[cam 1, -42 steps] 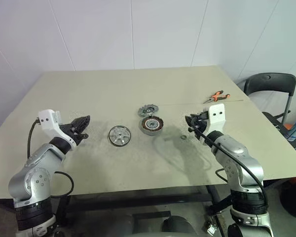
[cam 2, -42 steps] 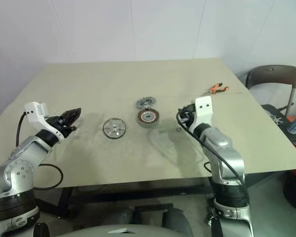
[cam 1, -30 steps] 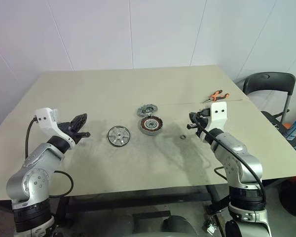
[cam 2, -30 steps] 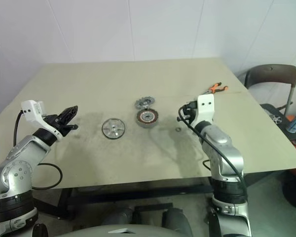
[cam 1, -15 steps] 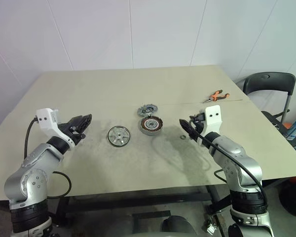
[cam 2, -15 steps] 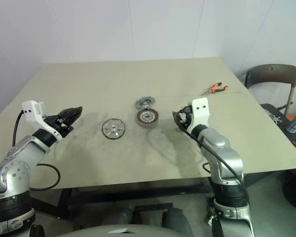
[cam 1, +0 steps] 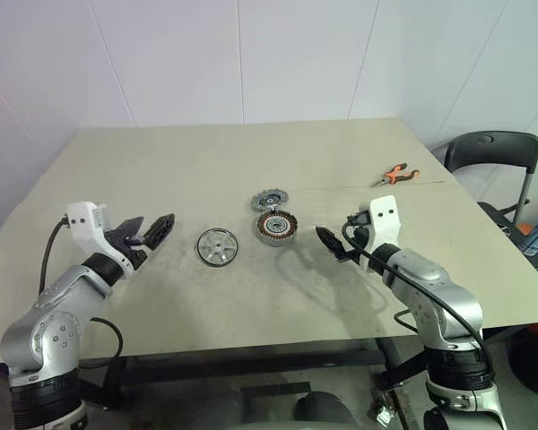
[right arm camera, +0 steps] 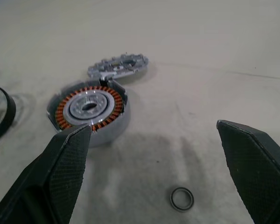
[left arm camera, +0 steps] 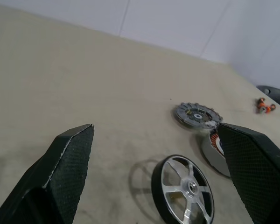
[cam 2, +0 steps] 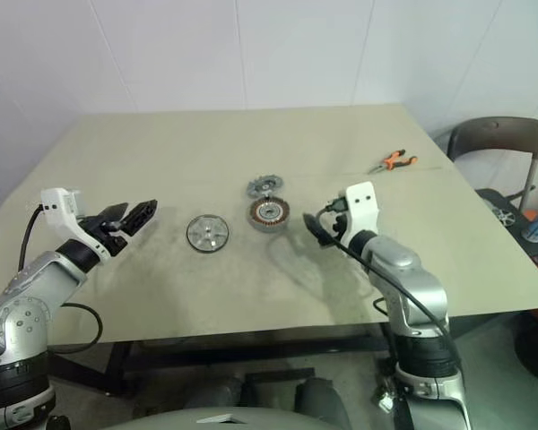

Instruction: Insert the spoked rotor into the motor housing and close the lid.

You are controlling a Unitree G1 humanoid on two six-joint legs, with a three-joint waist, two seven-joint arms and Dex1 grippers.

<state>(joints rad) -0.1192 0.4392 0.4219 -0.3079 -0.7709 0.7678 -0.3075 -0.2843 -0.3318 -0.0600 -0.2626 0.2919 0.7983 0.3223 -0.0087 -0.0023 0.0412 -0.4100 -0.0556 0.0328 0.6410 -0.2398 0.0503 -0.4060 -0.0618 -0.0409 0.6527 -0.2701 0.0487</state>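
Just now | left claw point(cam 1: 161, 227) and right claw point(cam 1: 330, 244) spread wide from partly open, both empty | rotor point(cam 1: 270, 199), housing point(cam 1: 276, 227), lid point(cam 1: 216, 246) lay untouched on surface point(cam 1: 206, 161); reach likely next.

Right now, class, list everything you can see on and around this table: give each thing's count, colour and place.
lid: one, dull grey, table centre, just behind the housing
motor housing: one, copper windings, mid-table
spoked rotor: one, shiny silver, left of the housing
small ring: one, dark, right of the housing
pliers: one, orange-handled, far right
table: one, beige
chair: one, black, beside the table's right
left gripper: black, open, empty
right gripper: black, open, empty
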